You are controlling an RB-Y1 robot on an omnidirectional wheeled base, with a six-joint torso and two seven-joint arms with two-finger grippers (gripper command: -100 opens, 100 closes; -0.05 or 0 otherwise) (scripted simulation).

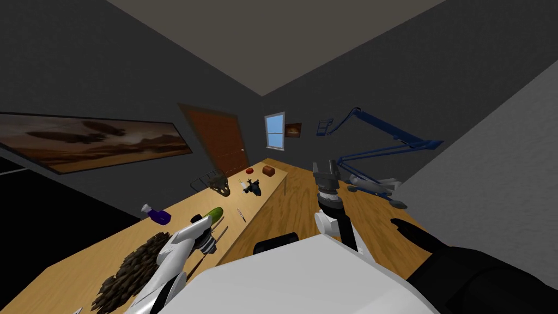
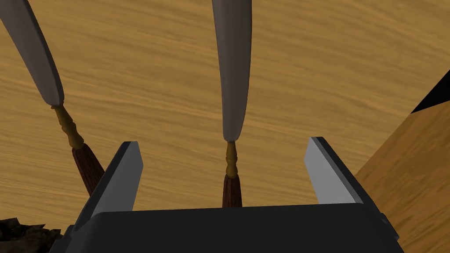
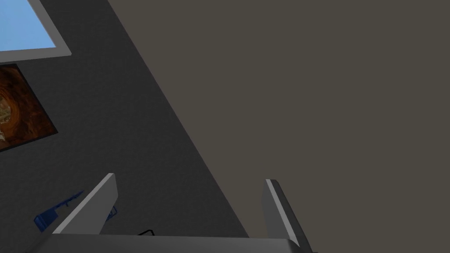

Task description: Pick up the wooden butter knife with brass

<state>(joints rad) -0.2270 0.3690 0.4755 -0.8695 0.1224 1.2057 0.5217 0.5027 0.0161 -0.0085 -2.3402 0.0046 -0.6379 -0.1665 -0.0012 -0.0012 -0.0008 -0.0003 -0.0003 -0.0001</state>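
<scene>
The left arm reaches down over the worktop (image 2: 334,66), the left tool (image 2: 224,142) wide open and empty, straddling the butter knife (image 2: 232,88) lying flat there, at its brass collar and dark wooden handle. A second knife (image 2: 38,66) lies just beside it. The right tool (image 3: 190,178), raised, also stands open and empty.

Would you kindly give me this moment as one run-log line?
left gripper: open around butter knife, not touching | second knife: beside it | right gripper: open, raised | stage: pre-grasp
</scene>
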